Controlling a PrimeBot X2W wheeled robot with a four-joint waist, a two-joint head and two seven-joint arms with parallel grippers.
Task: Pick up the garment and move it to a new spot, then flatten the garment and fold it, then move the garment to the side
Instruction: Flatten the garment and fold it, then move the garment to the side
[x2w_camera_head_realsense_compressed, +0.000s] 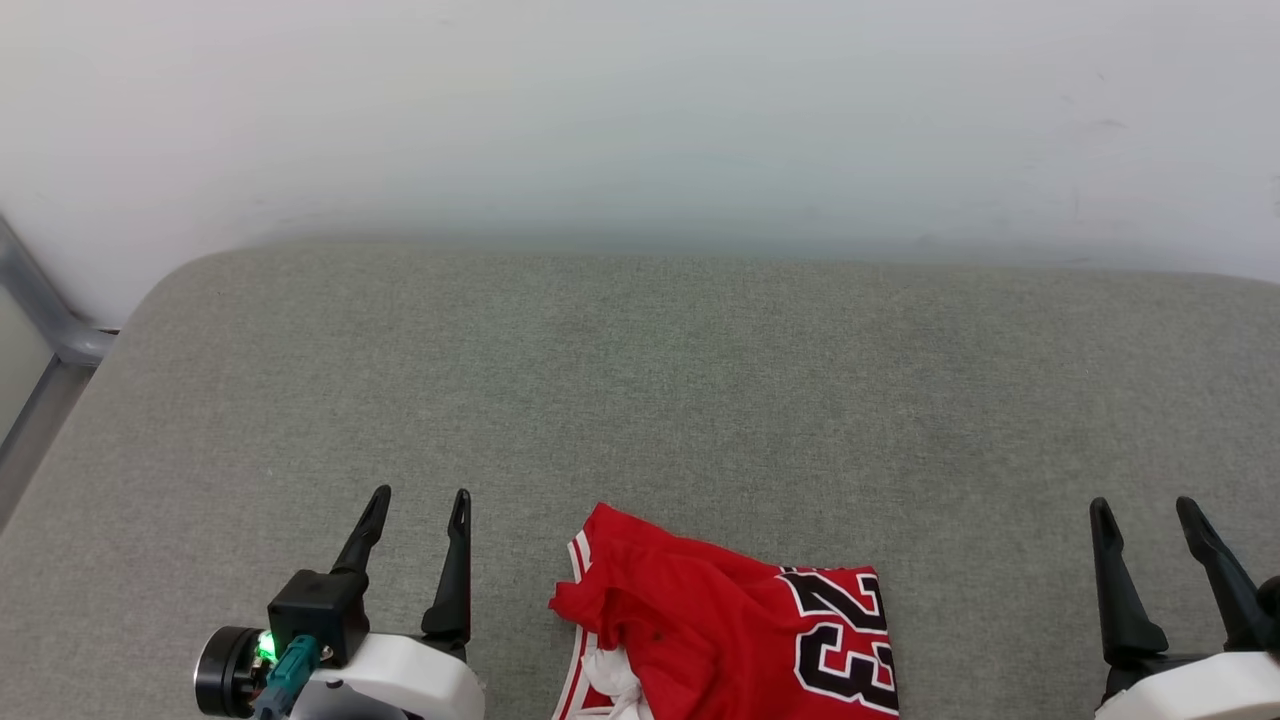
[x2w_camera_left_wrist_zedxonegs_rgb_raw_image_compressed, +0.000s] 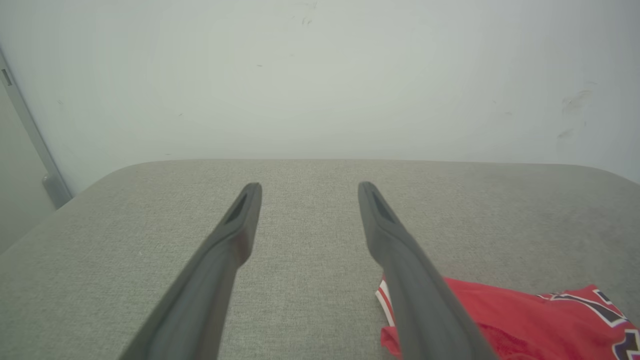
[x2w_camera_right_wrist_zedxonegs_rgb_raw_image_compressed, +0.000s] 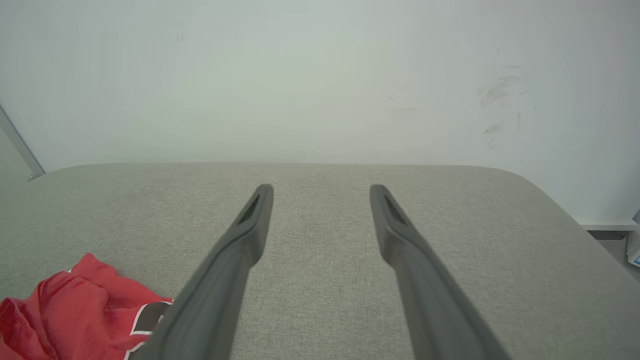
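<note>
The garment (x2w_camera_head_realsense_compressed: 720, 625) is a crumpled red shirt with a black, white-outlined "23" and white striped trim, lying bunched at the near edge of the grey cushion (x2w_camera_head_realsense_compressed: 640, 400), partly cut off by the frame. My left gripper (x2w_camera_head_realsense_compressed: 418, 496) stands open to its left, empty, clear of the cloth. My right gripper (x2w_camera_head_realsense_compressed: 1143, 505) stands open well to its right, also empty. In the left wrist view the garment (x2w_camera_left_wrist_zedxonegs_rgb_raw_image_compressed: 525, 320) lies low right beside the open left gripper (x2w_camera_left_wrist_zedxonegs_rgb_raw_image_compressed: 307, 186). The right wrist view puts the garment (x2w_camera_right_wrist_zedxonegs_rgb_raw_image_compressed: 75, 312) low left of the open right gripper (x2w_camera_right_wrist_zedxonegs_rgb_raw_image_compressed: 321, 188).
A pale wall (x2w_camera_head_realsense_compressed: 640, 120) rises straight behind the cushion's far edge. A grey metal frame (x2w_camera_head_realsense_compressed: 40, 320) runs down the far left. The cushion's right corner rounds off near a white ledge (x2w_camera_right_wrist_zedxonegs_rgb_raw_image_compressed: 607, 227).
</note>
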